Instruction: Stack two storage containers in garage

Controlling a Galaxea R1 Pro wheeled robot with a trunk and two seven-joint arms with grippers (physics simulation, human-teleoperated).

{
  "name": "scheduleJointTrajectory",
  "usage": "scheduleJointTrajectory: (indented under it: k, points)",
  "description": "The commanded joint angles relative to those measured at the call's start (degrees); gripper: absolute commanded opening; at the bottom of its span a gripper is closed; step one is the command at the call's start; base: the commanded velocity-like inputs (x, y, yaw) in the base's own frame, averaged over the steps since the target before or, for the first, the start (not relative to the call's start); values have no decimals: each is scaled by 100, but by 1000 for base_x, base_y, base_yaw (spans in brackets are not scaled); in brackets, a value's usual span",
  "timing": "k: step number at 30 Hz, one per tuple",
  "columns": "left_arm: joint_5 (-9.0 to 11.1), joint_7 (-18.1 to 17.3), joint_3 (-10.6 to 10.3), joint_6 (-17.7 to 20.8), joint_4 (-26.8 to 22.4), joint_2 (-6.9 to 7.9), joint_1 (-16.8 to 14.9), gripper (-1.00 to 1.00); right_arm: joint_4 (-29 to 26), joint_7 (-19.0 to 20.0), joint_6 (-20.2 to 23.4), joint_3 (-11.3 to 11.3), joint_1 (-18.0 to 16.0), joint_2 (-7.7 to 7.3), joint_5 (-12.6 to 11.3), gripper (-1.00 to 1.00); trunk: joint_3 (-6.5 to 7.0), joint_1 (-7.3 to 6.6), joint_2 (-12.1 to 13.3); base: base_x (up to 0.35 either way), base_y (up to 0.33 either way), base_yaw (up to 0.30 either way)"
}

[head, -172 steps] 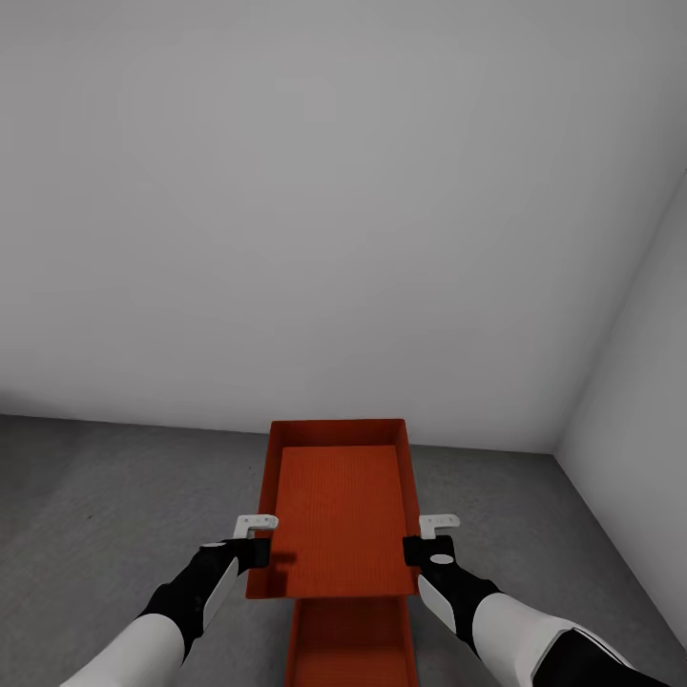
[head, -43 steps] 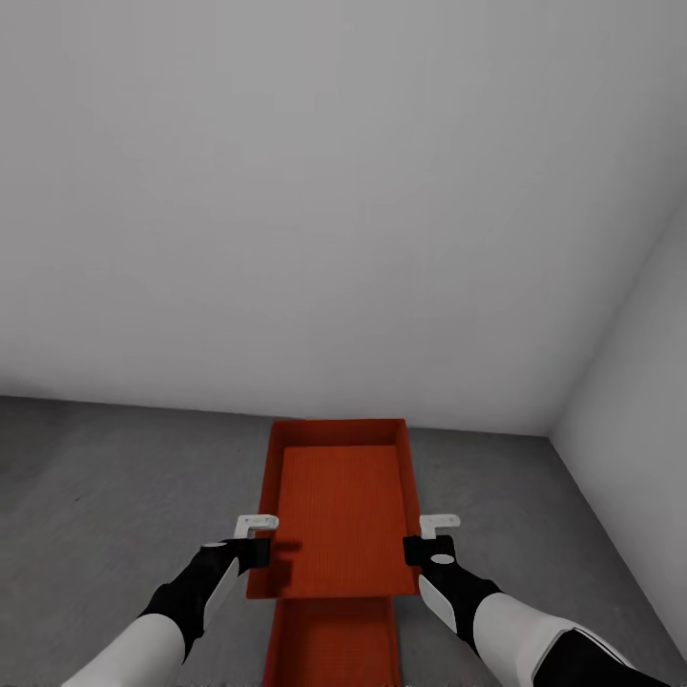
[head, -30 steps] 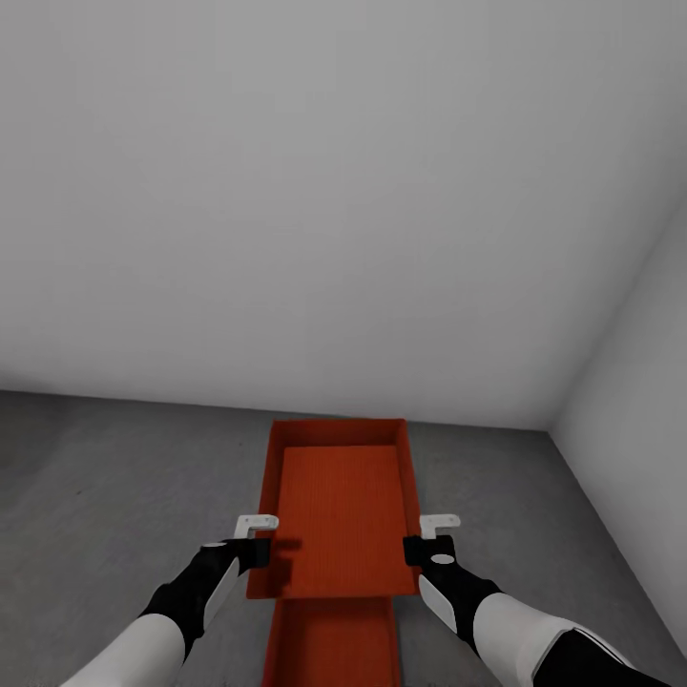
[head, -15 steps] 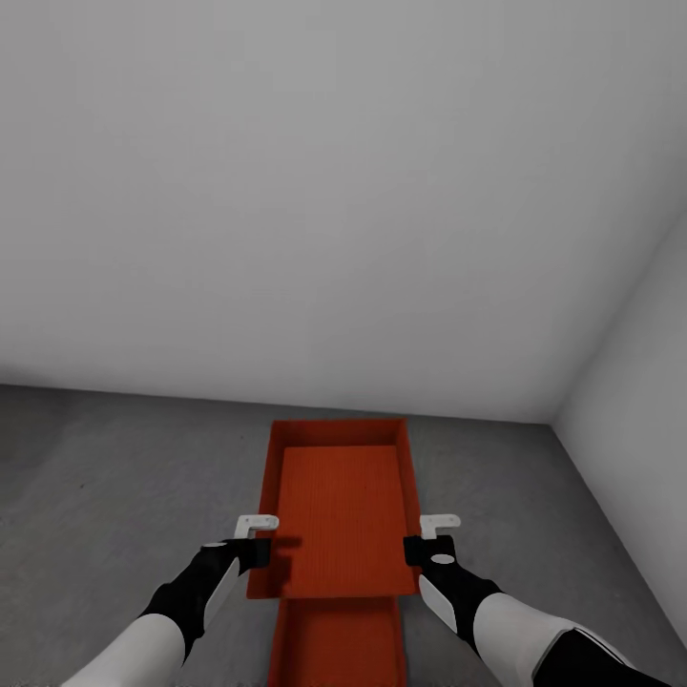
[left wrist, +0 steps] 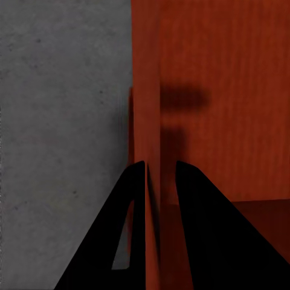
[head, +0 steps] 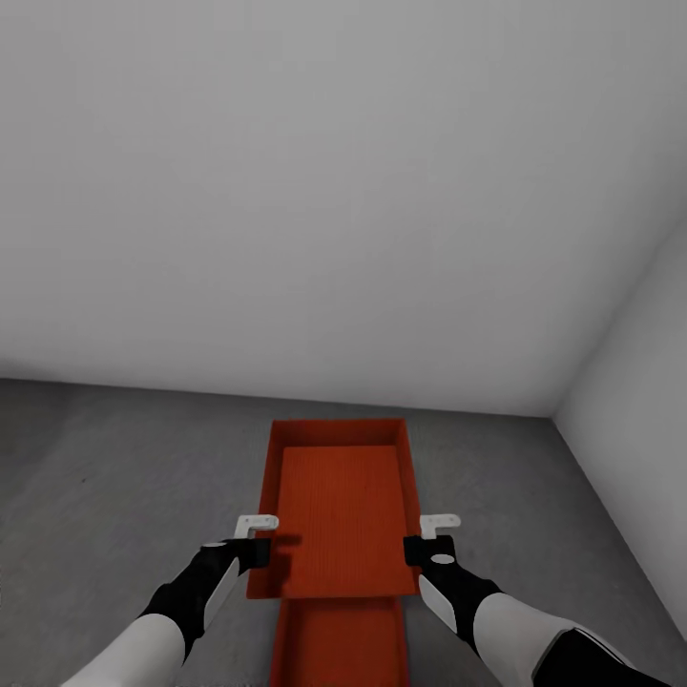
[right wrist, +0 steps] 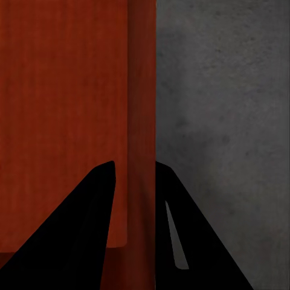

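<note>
In the head view an orange-red storage container (head: 342, 506) hangs level above the dark grey floor (head: 114, 496), held by its two long walls. My left gripper (head: 260, 546) is shut on its left wall and my right gripper (head: 420, 544) on its right wall. The left wrist view has my left gripper (left wrist: 160, 175) with its black fingers astride the thin orange wall (left wrist: 147, 109). My right gripper (right wrist: 134, 172) pinches the other wall (right wrist: 142, 90) the same way. The second storage container (head: 341, 644) lies on the floor just below, its far part hidden under the held one.
A plain white wall (head: 334, 191) rises right behind the containers. Another white wall (head: 639, 429) closes off the right side, making a corner at the back right. Bare grey floor spreads to the left of the containers.
The whole view has shifted a little: the floor-wall line sits higher and the lower container has slid slightly right in the picture. Both grippers and the held container keep their places.
</note>
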Motion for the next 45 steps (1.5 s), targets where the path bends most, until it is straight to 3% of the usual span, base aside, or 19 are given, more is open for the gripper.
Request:
scheduleJointTrajectory:
  k: [1, 30, 45]
  points:
    - [-1, 22, 90, 32, 1, 7, -1, -100, -5, -324, -170, -223, -7, -70, 44, -100, -16, 1, -7, 0, 94, 0]
    - [-9, 23, 90, 30, 1, 7, -1, -100, -5, -316, -163, -223, -7, -72, 44, -100, -251, 1, -7, 0, 5, 0]
    - [-3, 22, 90, 30, 1, 7, -1, -100, -5, -319, -187, -223, -7, -79, 43, -100, -269, 1, -7, 0, 0, 0]
